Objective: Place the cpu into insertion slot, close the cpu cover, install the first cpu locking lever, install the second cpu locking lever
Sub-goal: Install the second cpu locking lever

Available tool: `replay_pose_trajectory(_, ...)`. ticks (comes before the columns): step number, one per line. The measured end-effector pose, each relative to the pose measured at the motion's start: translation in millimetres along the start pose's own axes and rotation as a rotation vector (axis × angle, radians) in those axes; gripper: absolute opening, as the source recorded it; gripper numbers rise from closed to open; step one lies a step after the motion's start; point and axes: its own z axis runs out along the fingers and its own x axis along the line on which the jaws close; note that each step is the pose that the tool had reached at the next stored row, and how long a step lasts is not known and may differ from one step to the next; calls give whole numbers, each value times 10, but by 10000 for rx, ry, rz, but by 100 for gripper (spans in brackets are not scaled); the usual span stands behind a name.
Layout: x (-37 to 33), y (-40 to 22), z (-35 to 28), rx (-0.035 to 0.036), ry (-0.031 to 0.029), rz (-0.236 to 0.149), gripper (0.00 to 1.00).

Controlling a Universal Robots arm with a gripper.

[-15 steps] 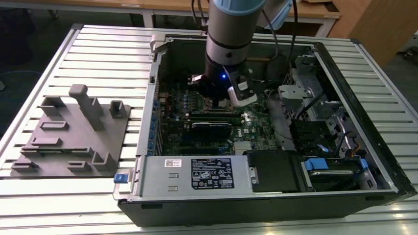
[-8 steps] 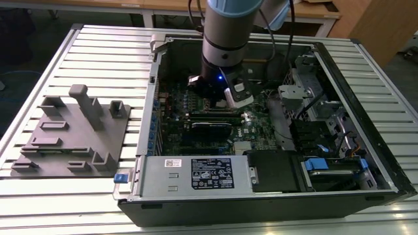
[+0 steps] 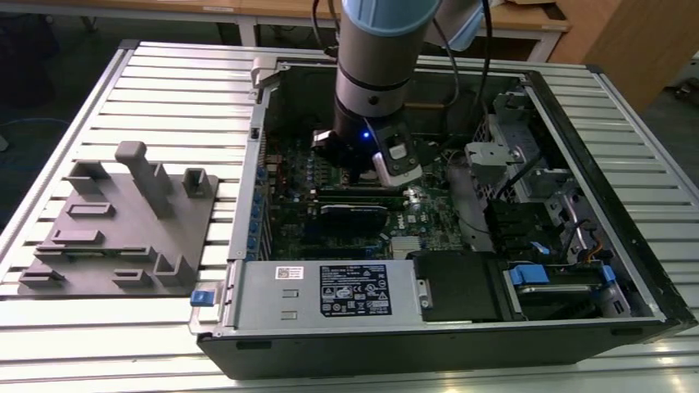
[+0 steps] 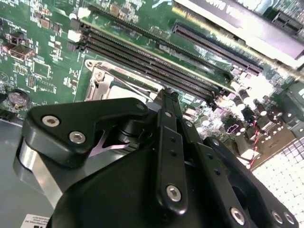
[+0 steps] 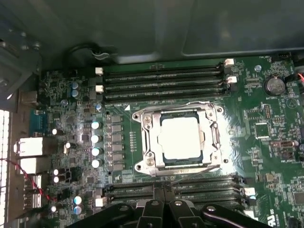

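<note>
I hold the gripper [image 5: 164, 202] above the green circuit board [image 5: 266, 142], just beside the insertion slot [image 5: 147, 142].

The black fingers [image 4: 167, 124] meet at their tips: narrow, nothing between them. In the first wrist view the cpu [image 5: 180, 137] lies seated in the slot, the cpu cover [image 5: 178, 110] down around it, memory slots [image 5: 161, 78] along both sides. The second wrist view gives the frame's corner [image 4: 102, 78] past the fingers. The exterior view places the arm [image 3: 377, 78] inside the open computer case [image 3: 437, 336], near its back edge, on a slatted table [image 3: 164, 90].
</note>
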Motion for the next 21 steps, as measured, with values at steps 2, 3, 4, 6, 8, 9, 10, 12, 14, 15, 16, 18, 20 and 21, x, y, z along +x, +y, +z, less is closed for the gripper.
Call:
replay_pose_trajectory(2,3,-9,-1,-52,4,1,10)
replay_pose_trajectory(3,9,-10,-1,-70,6,1,10)
replay_pose_trajectory(4,16,-11,0,-86,7,0,10)
replay_pose_trajectory(6,30,-13,5,-111,9,-1,10)
replay_pose_trajectory(8,39,-15,14,-132,12,-1,10)
replay_pose_trajectory(9,43,-17,19,-145,13,-1,10)
replay_pose_trajectory(10,47,-18,24,-159,15,-1,10)
replay_pose_trajectory(12,55,-20,34,-191,17,-1,10)
replay_pose_trajectory(14,61,-22,42,-218,20,-1,10)
replay_pose_trajectory(15,63,-23,43,-239,23,-2,10)
replay_pose_trajectory(16,64,-24,44,-279,27,-1,10)
replay_pose_trajectory(18,65,-25,44,-407,38,1,10)
replay_pose_trajectory(20,65,-25,45,-497,46,0,10)
replay_pose_trajectory(21,65,-26,45,-522,48,-1,10)
